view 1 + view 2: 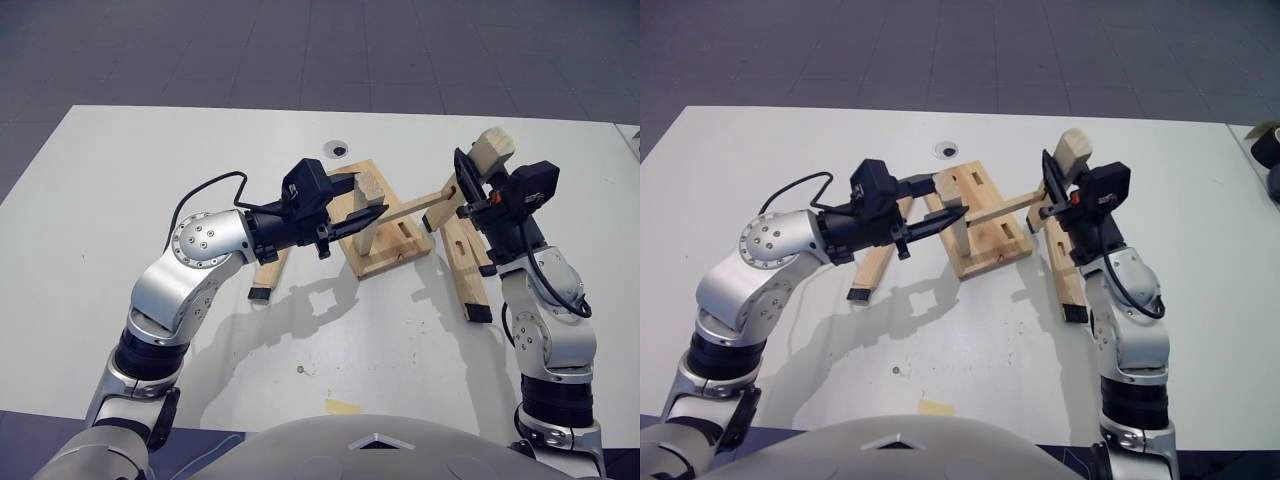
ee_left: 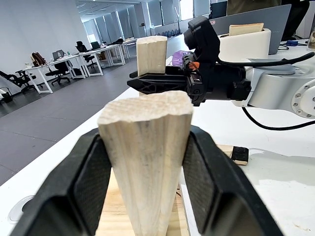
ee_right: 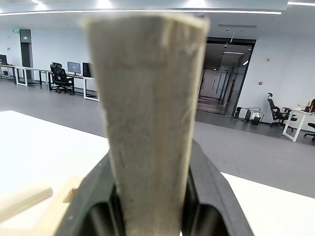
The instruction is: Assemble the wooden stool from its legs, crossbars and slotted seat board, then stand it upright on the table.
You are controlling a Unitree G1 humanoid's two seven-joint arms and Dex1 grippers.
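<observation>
Left hand (image 1: 362,204) clamps a pale square wooden leg (image 1: 371,186) (upright on the slotted wooden seat board (image 1: 396,251)); right hand (image 1: 468,186) clasps a second wooden leg (image 1: 493,149).

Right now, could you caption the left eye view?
Left gripper holds one leg, right gripper another leg, crossbar between them.

seat board (image 1: 392,258): pale, slotted, flat mid-table | upright leg (image 1: 363,240): standing on board | crossbar (image 1: 410,208): spans to raised leg (image 1: 493,150) | left loose leg (image 1: 268,272), right loose leg (image 1: 463,265): lying flat

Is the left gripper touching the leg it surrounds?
Touching. The left wrist view shows the left gripper pressing both sides of the leg, no gap.
</observation>
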